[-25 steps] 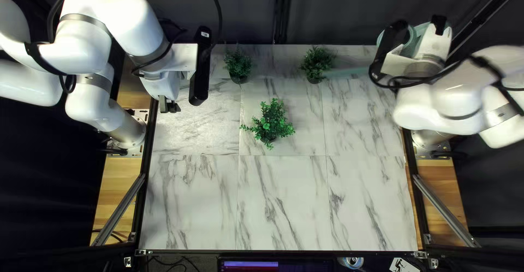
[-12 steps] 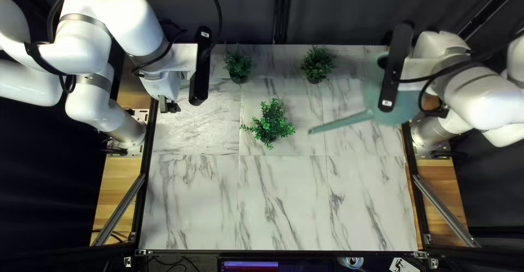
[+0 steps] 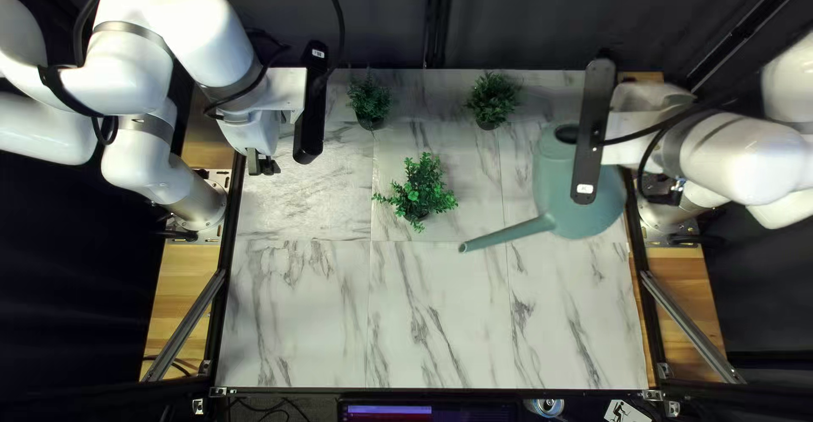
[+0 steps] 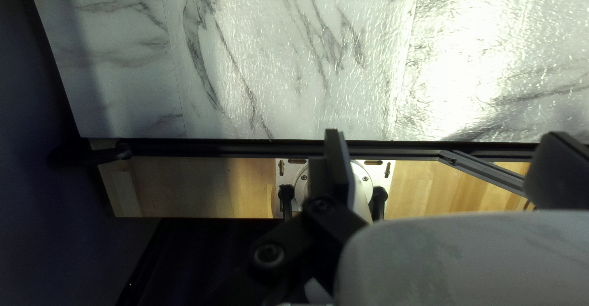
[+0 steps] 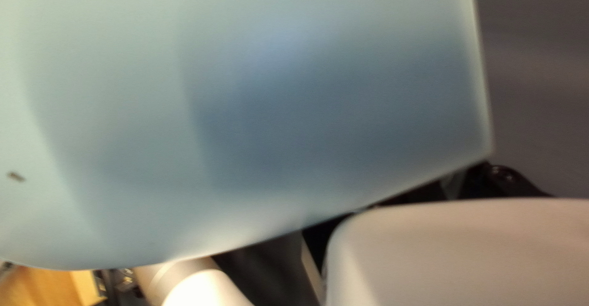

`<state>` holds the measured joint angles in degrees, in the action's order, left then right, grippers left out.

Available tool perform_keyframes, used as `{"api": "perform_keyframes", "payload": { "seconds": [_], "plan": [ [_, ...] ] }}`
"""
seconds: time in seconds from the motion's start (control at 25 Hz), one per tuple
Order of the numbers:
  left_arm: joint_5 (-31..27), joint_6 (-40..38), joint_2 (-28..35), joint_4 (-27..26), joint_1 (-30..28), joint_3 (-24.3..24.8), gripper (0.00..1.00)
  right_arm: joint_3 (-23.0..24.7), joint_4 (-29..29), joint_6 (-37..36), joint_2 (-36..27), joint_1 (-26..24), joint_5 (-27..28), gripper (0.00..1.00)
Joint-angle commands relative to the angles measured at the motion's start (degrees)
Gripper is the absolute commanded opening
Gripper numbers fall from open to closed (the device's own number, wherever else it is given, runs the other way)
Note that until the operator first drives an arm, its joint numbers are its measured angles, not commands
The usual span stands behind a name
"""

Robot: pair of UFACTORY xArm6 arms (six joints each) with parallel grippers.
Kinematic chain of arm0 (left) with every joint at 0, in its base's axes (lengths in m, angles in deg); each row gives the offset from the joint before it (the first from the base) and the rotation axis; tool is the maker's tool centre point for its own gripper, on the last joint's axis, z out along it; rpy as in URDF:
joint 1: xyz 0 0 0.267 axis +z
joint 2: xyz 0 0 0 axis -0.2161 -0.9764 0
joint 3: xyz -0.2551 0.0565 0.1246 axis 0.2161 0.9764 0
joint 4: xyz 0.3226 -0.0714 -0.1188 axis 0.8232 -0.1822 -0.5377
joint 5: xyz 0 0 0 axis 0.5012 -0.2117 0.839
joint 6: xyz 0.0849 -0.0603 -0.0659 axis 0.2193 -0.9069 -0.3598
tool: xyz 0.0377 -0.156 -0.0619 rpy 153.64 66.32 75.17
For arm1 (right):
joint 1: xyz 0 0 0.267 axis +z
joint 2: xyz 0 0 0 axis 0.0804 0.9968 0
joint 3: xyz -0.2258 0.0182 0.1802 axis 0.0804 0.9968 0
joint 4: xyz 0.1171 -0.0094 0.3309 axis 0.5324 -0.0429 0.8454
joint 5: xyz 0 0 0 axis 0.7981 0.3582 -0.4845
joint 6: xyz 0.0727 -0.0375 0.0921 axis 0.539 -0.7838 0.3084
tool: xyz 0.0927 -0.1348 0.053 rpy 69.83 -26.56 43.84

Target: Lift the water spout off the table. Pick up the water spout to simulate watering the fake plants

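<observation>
A teal watering can hangs over the table's right side, carried by my right arm. Its long spout points left and ends just near-right of the middle fake plant. In the right wrist view the can's pale teal wall fills most of the picture and the fingers are hidden. Two smaller fake plants stand at the far edge. My left gripper is open over the table's left edge, holding nothing.
A black camera bar on the right wrist crosses over the can. Black frame rails and wooden side boards border the marble table. The left arm's base stands at the left edge.
My right arm has swung the can from beside the far right plant toward the near side. The spout tip moved down and left, past the middle plant. The left arm stayed still.
</observation>
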<state>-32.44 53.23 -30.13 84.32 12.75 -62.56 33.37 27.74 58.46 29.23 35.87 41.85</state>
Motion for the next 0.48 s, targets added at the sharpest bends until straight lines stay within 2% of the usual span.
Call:
{"api": "perform_keyframes", "payload": {
  "seconds": [0.04, 0.24, 0.48],
  "plan": [
    [0.0, 0.0, 0.0, 0.0, 0.0, 0.0, 1.00, 1.6, 0.3, 4.1, 2.8, 0.5, -5.5, 0.00],
    [0.0, 0.0, 0.0, 0.0, 0.0, 0.0, 1.00, 5.1, 0.4, 7.6, 4.3, -0.2, -11.6, 0.00],
    [0.0, 0.0, 0.0, 0.0, 0.0, 0.0, 1.00, 9.1, -1.3, 17.7, 6.2, 0.7, -18.7, 0.00]
  ]
}}
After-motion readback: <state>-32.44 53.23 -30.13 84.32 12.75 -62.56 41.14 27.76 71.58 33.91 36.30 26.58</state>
